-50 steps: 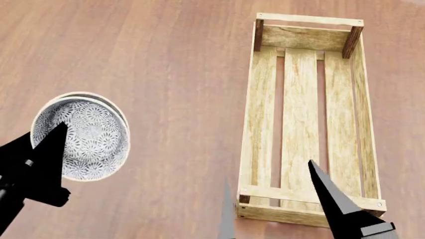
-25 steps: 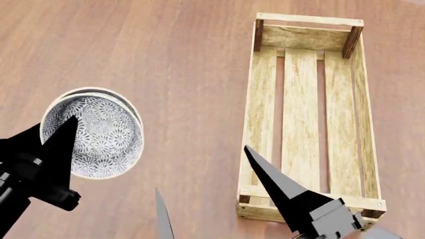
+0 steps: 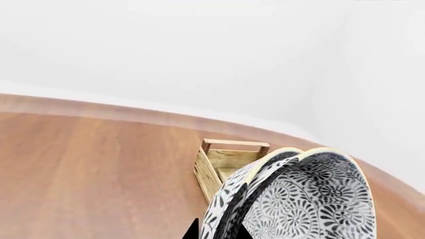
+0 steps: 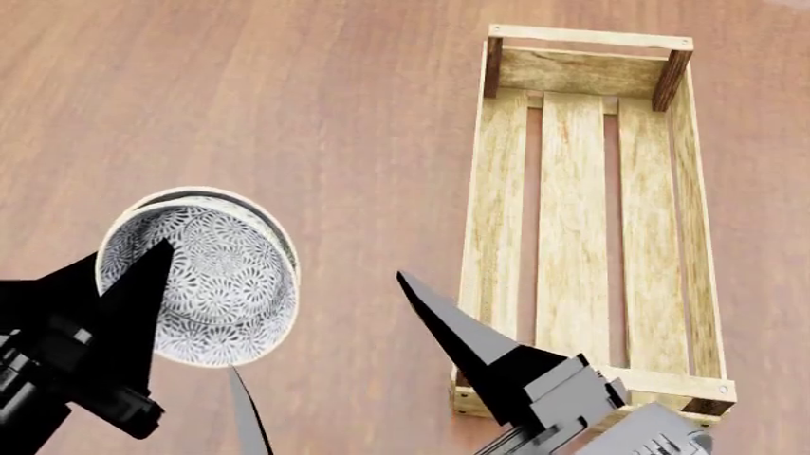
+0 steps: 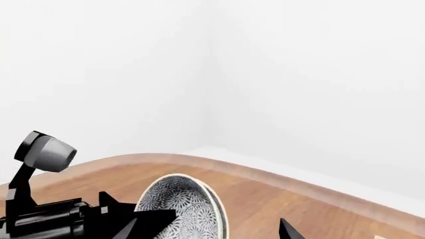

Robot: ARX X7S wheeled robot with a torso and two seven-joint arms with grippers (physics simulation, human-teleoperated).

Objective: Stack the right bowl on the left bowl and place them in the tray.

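Two nested black-and-white patterned bowls (image 4: 209, 275) with cream rims are stacked at the left of the head view. My left gripper (image 4: 152, 275) is shut on their near rim and holds them tilted. In the left wrist view both rims (image 3: 232, 209) sit between the two fingertips of the left gripper (image 3: 218, 233). My right gripper (image 4: 317, 322) is open and empty just right of the bowls; one finger is near the tray's near-left corner. The light-wood slatted tray (image 4: 487, 190) lies at the right with nothing in it. It also shows behind the bowls in the left wrist view (image 3: 229, 159).
The wooden table (image 4: 317, 114) spreads between the bowls and the tray. In the right wrist view the bowls (image 5: 182, 209) and my left arm (image 5: 47, 221) lie ahead of the right gripper (image 5: 206, 231). White walls stand beyond the table's curved edge (image 5: 279, 174).
My left gripper has carried the stacked bowls a little to the right and nearer. My right gripper has swung left from over the tray's near end to beside the bowls.
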